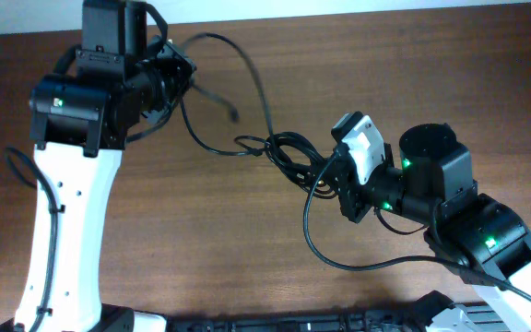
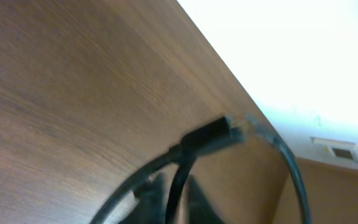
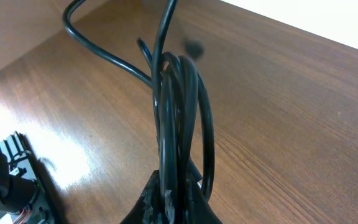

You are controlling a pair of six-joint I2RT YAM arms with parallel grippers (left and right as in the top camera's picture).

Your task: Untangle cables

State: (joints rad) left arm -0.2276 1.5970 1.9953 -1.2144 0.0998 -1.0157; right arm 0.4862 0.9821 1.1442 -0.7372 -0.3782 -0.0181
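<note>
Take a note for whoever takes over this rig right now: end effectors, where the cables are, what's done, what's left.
Left end effector: opening, letting go of one of the thin black cables, just behind its small plug.
Right end effector: shut on the looped bundle, mid-table.
Done: the right arm has a grip; strands run between the arms over the brown wooden table.
Left: loops are not yet untangled; separate them.

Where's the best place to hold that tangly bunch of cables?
At its narrow right end, coming from the right: there the loops of the cable bundle lie pressed together, thin enough to pinch. The right gripper grips it there; farther out, strands fan apart.
</note>
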